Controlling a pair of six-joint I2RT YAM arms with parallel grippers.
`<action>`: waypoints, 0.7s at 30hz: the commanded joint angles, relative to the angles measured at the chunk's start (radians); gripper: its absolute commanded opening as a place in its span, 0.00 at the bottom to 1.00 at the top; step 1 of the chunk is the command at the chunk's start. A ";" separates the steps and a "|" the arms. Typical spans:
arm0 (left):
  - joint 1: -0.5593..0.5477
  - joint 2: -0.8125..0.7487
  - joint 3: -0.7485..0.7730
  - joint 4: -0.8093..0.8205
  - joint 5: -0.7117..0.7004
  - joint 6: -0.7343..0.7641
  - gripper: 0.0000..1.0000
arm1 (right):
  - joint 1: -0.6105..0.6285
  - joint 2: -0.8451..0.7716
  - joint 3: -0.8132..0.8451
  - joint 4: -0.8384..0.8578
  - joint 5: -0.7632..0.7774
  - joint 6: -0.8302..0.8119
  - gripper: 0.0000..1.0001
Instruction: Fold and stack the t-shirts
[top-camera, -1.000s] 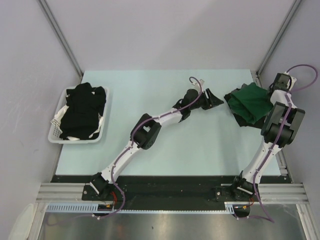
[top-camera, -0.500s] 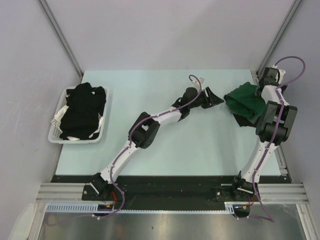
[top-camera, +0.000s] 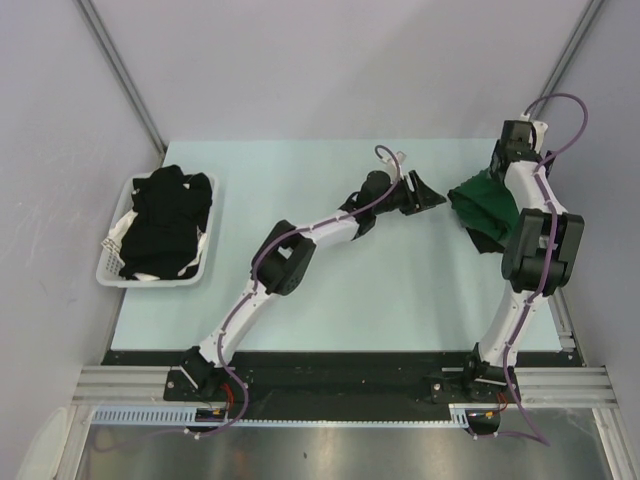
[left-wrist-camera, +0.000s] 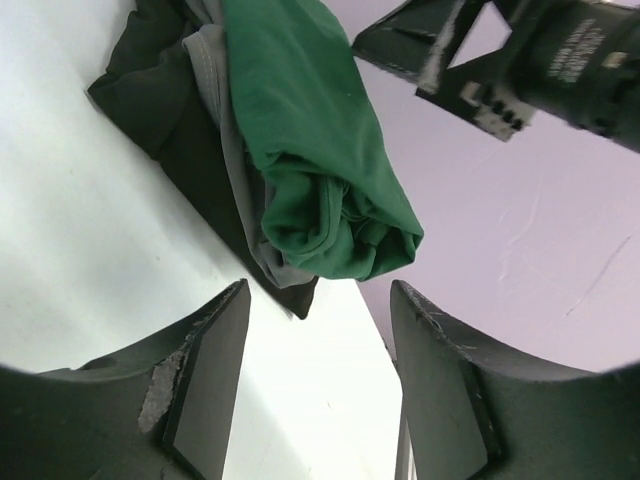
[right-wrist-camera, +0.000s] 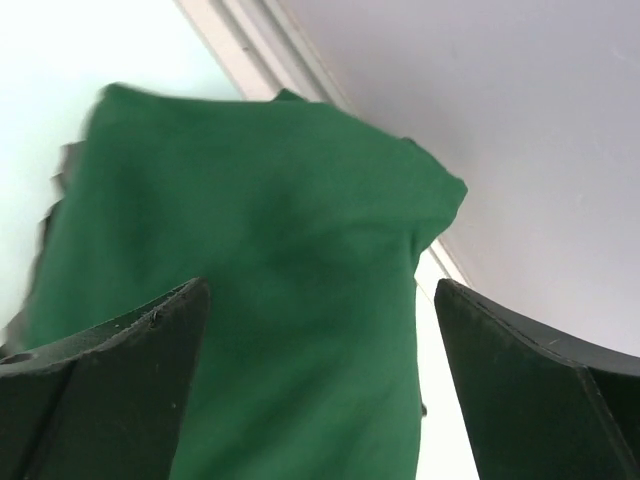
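A stack of folded t-shirts lies at the table's far right, the dark green one (top-camera: 487, 200) on top. The left wrist view shows that green shirt (left-wrist-camera: 310, 150) over a grey one (left-wrist-camera: 215, 120) and a black one (left-wrist-camera: 150, 90). My left gripper (top-camera: 432, 196) hovers open just left of the stack, nothing between its fingers (left-wrist-camera: 210, 380). My right gripper (top-camera: 500, 168) stands wide open over the stack's far edge. Its wrist view is filled by green cloth (right-wrist-camera: 250, 250), which the fingers (right-wrist-camera: 110, 380) do not pinch. More black t-shirts (top-camera: 165, 220) lie crumpled in the basket.
The white slatted basket (top-camera: 110, 270) sits at the table's left edge. Grey walls close in the back and sides, with a metal post (top-camera: 545, 90) near the right gripper. The stack lies close to the table's right edge (top-camera: 562, 320).
My right gripper has opened wide, let go of the green shirt and moved toward the far right corner. The left arm has barely shifted.
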 joint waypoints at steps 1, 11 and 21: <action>0.015 -0.128 -0.024 0.048 0.037 0.034 0.65 | 0.023 -0.090 0.028 -0.063 0.034 0.048 1.00; 0.028 -0.165 -0.045 0.041 0.064 0.045 0.99 | 0.075 -0.145 -0.149 -0.087 0.050 0.105 1.00; 0.069 -0.286 -0.154 0.008 0.122 0.090 1.00 | 0.049 -0.070 -0.151 -0.165 -0.030 0.184 1.00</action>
